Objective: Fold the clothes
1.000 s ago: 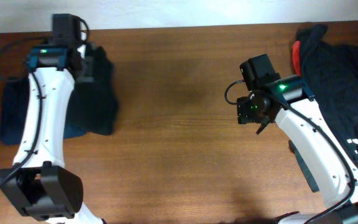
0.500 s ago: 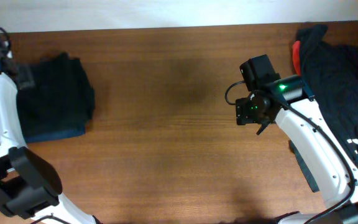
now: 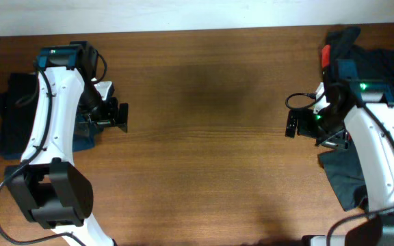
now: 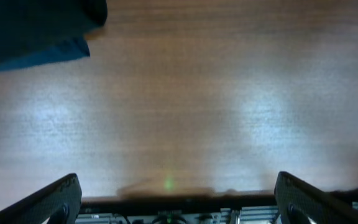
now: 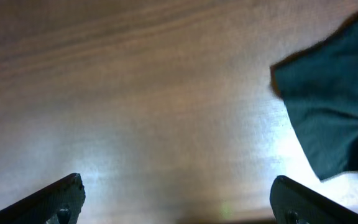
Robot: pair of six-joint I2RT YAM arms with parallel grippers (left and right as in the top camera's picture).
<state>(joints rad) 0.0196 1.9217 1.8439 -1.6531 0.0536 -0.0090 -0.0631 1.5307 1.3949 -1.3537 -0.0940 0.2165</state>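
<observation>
A folded dark garment (image 3: 12,113) lies at the table's left edge, partly hidden under my left arm; its corner (image 4: 33,28) shows top left in the left wrist view. My left gripper (image 3: 115,108) (image 4: 179,196) hangs open just right of it, over bare wood. A loose heap of black clothes (image 3: 382,68) with a red piece (image 3: 325,53) fills the right end. My right gripper (image 3: 298,126) (image 5: 179,198) is open at the heap's left edge. A dark cloth flap (image 5: 331,106) lies to the right of its fingers (image 5: 297,200), with nothing between the jaws.
The brown wooden table (image 3: 204,137) runs between the two arms. A pale wall strip (image 3: 183,14) borders its far edge. Part of the heap hangs near the table's right front corner (image 3: 340,178) under the right arm.
The left gripper has let go of the folded garment, opened and swung to its right side. The right arm has moved right to the heap's edge and its jaws have widened.
</observation>
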